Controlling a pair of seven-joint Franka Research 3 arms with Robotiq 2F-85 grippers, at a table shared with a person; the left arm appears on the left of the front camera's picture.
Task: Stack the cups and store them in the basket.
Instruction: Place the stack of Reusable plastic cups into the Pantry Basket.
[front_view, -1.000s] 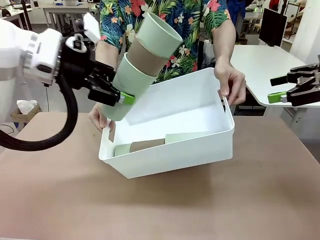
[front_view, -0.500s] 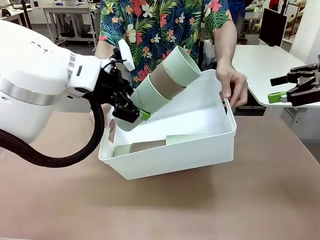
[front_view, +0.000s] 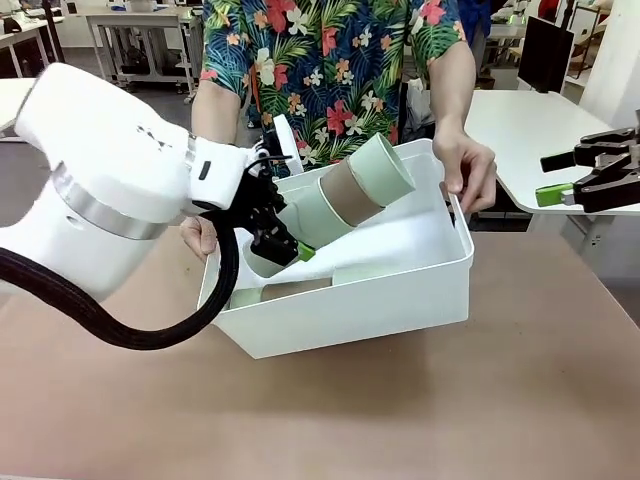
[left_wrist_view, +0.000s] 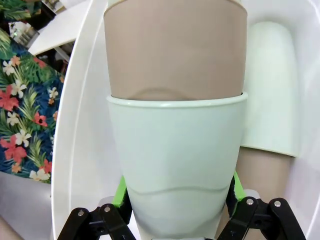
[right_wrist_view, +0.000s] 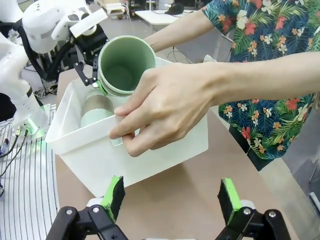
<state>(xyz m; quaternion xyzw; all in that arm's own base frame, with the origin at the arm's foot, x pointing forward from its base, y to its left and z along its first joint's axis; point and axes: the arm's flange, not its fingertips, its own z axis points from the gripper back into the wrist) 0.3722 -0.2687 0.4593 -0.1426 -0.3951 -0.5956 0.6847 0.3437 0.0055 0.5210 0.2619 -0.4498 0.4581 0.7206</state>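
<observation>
The left gripper (front_view: 285, 240) is down inside the basket (front_view: 400, 300), its green pads pinching the lowest mint cup of a nested stack of three cups (front_view: 350, 198): mint at the bottom, tan in the middle, mint at the top, the whole stack leaning up toward the far right over the basket's open mouth. In the left wrist view the pads (left_wrist_view: 121, 190) press on both sides of that lowest cup (left_wrist_view: 177, 165). On the basket's floor, near its front wall, lies another stack of cups (front_view: 300, 290) on its side, mint and tan. The basket is tilted above the brown table (front_view: 400, 420), and the person holds it at both short ends, one hand (front_view: 470, 170) on the right rim, the other hand (front_view: 198, 237) at the left. The right gripper (front_view: 570, 175) hangs far right, well apart from the basket, its jaws spread and holding nothing.
</observation>
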